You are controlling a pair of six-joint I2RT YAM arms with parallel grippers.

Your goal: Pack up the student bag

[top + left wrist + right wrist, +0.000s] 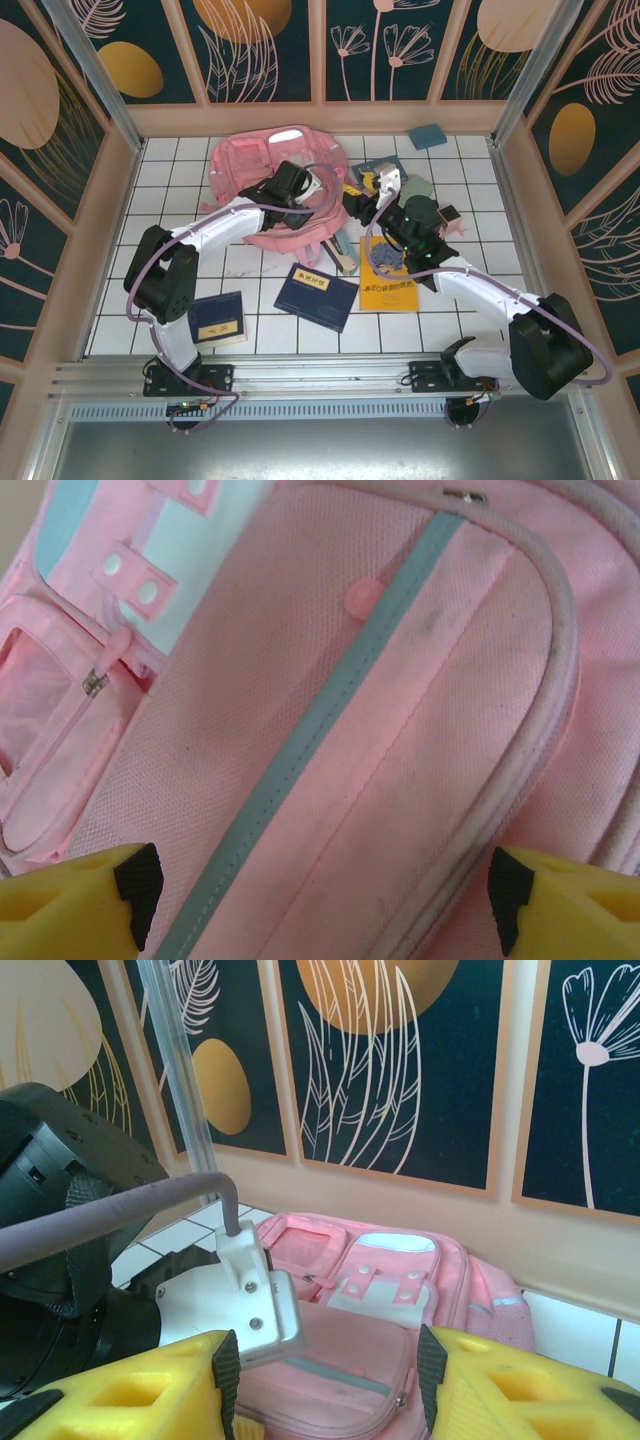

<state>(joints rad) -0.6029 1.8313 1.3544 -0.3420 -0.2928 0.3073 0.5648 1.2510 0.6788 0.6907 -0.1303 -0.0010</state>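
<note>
The pink student bag [255, 165] lies flat on the white tiles at the back, front pockets up. My left gripper [300, 195] hovers over its front pocket, open wide. In the left wrist view the left gripper [325, 890] straddles the pocket's fabric [400, 730] and its pale grey-blue stripe [330, 710], touching nothing. My right gripper [358, 200] is just right of the bag, facing it. In the right wrist view the right gripper [325, 1380] stands open with nothing between the pads, and the bag [400, 1290] lies beyond it.
A dark blue book [316, 295], a yellow book [390, 285] and another blue book [217, 320] lie on the near tiles. Small items [415, 185] are scattered right of the bag, with a teal pad [428, 135] at the back wall. The left arm's wrist mount [230, 1300] is close in front of my right fingers.
</note>
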